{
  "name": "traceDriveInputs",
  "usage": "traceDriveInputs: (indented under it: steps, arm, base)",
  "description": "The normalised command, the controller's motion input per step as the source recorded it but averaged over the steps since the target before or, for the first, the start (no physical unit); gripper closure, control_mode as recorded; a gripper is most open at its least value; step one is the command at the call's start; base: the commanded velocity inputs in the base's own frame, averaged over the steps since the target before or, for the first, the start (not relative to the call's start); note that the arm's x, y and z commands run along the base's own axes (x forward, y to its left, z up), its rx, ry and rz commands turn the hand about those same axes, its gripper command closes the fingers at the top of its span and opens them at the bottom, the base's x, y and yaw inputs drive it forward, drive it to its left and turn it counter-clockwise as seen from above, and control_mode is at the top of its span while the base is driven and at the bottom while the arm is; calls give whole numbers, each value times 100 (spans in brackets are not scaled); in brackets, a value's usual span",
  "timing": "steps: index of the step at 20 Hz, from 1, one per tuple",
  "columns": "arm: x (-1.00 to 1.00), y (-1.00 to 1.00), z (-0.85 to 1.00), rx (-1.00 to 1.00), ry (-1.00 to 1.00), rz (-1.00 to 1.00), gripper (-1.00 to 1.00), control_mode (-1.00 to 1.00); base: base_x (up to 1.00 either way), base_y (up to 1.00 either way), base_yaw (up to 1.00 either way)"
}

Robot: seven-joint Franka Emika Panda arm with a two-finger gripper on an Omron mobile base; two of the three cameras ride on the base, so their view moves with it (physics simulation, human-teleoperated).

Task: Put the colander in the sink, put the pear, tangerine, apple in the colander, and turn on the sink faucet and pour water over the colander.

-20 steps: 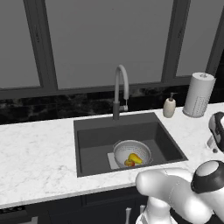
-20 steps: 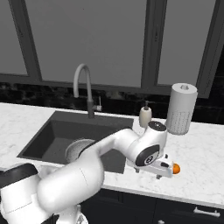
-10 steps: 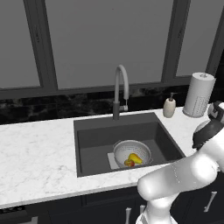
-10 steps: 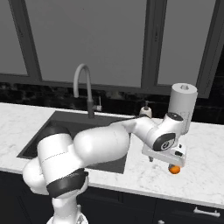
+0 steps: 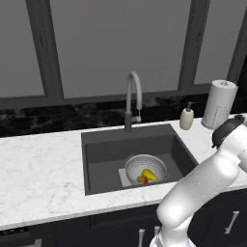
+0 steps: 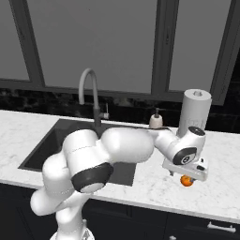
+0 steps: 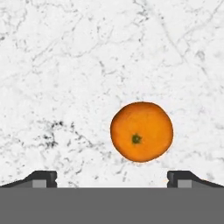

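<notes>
The gripper [image 7: 112, 177] is seen spread wide, nothing held between its fingertips [image 7: 43, 177], and it is poised above the white marble counter [image 7: 65, 65] to the right of the sink [image 5: 103, 159]. The tangerine [image 7: 141, 131] is found lying on that counter just below the hand, apart from both tips (its green stem dimple is turned up toward the hand camera). In the right base view the tangerine [image 6: 187, 181] is partly covered by the hand. The colander [image 5: 145, 169] is set in the sink on the lighter patch, and the yellow pear [image 5: 149, 174] and red apple [image 5: 144, 180] are seen inside it, touching. The sink faucet [image 5: 132, 99] is placed behind the basin; a soap bottle [image 5: 186, 118] and paper towel roll [image 5: 219, 103] are stood further right.
</notes>
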Motion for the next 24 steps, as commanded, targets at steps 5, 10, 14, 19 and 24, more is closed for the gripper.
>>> traceDriveInputs:
  steps: [5,10,14,19,24]
  arm:
    - [17,-32,-33,0,0,0,-100,-100]
    - [13,-25,-24,0,0,0,-100,-100]
    - [-2,-5,-23,0,-2,0,-100,-100]
    - [-32,12,-12,0,-8,0,-100,-100]
    - [-45,21,-11,0,-16,-2,-100,-100]
  base:
    - [0,0,0]
    - [0,0,0]
    - [0,0,0]
    - [0,0,0]
    - [0,0,0]
